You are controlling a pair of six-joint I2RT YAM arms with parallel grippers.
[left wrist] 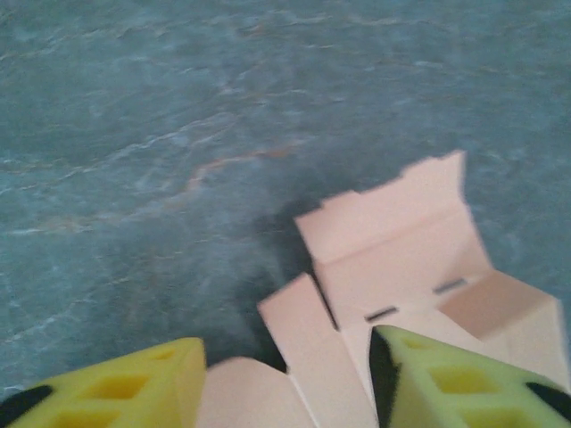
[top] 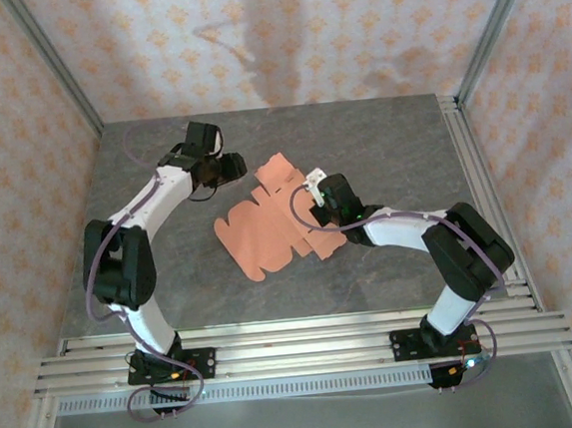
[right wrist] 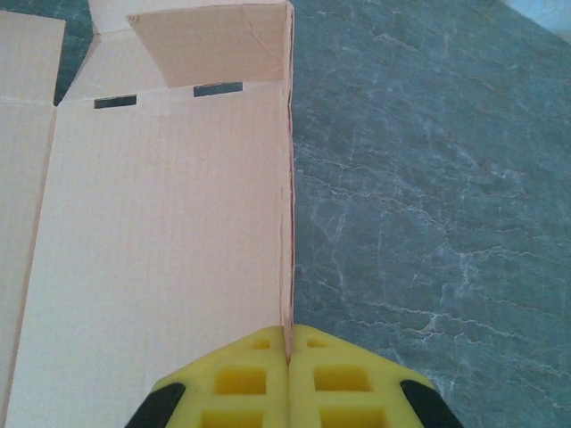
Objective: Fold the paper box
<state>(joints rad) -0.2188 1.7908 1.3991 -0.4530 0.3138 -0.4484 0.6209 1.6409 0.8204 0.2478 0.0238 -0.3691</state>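
The right end effector (right wrist: 287, 341) is pressed together on a side edge of the box (right wrist: 161, 223). The pinch is thin and right at the rim, so I judge that a pull or twist could let the card slip out or crease away from its score line. The box lies mostly flat in the middle of the bench (top: 379, 136), between the arms, so a tug could also drag the whole sheet. Farther off, the left end effector (left wrist: 285, 349) is half open in the air to the left of the far flaps, and closing there would catch nothing.
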